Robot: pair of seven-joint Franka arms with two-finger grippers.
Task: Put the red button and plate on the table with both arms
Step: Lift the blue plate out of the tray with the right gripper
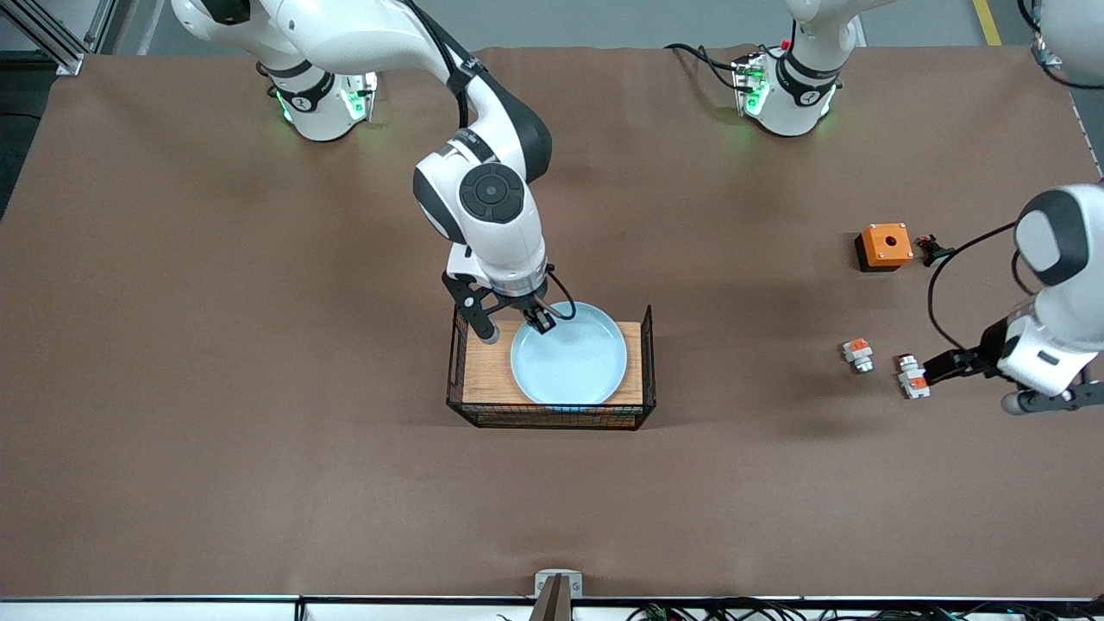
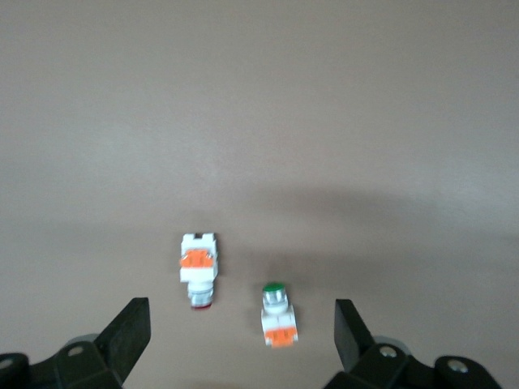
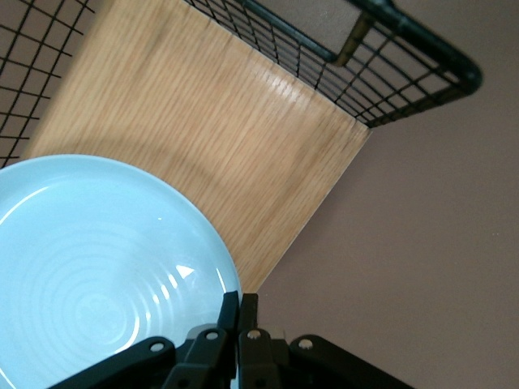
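Note:
The pale-blue plate lies on a wooden board with wire sides at mid-table. My right gripper is shut on the plate's rim at the edge farthest from the front camera. The right wrist view shows the closed jaws pinching the plate. The red button, white with an orange patch, lies on the brown table toward the left arm's end. My left gripper hovers open and empty beside it. In the left wrist view the red button lies ahead of the spread gripper.
A stubbier white-and-orange piece with a green cap lies beside the red button. An orange box and a black knob piece sit farther from the front camera. The wooden board has black wire sides.

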